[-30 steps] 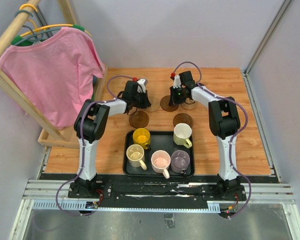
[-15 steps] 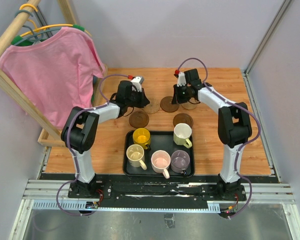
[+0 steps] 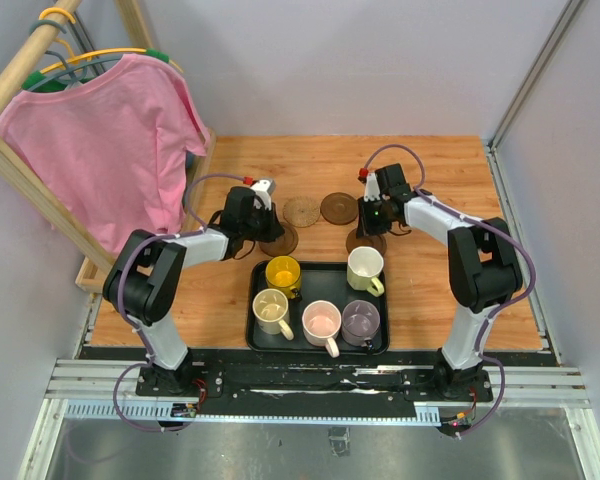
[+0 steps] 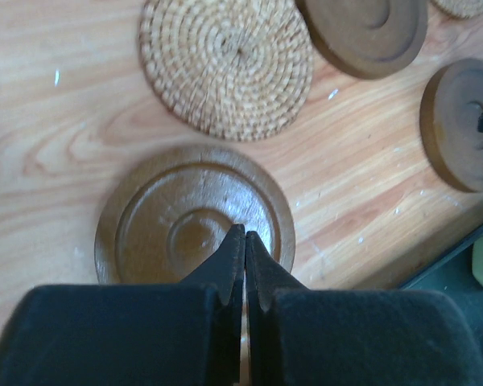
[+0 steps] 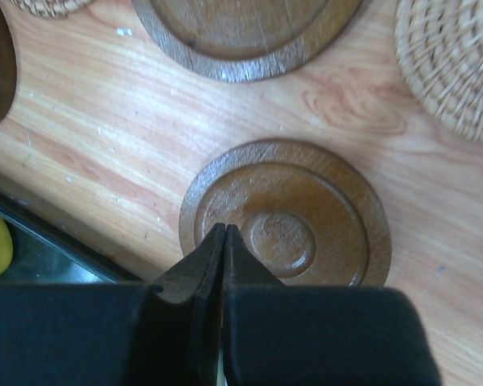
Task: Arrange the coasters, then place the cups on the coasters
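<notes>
Just behind tray [image 3: 318,268], we have left gripper [image 4: 243,240] shut, empty, tips over left coaster [image 4: 169,229] off tray's far-left corner. Right gripper [image 5: 224,233] shut, empty, over right coaster [image 5: 306,213] off far-right corner. Each of these two coasters under its own arm. Cups [image 3: 321,321] sit inside tray.

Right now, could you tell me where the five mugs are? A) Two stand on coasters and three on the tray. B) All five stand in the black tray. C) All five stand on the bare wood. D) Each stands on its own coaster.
B: the mugs all stand inside the black tray, and none of the coasters on the wood carries one.
</notes>
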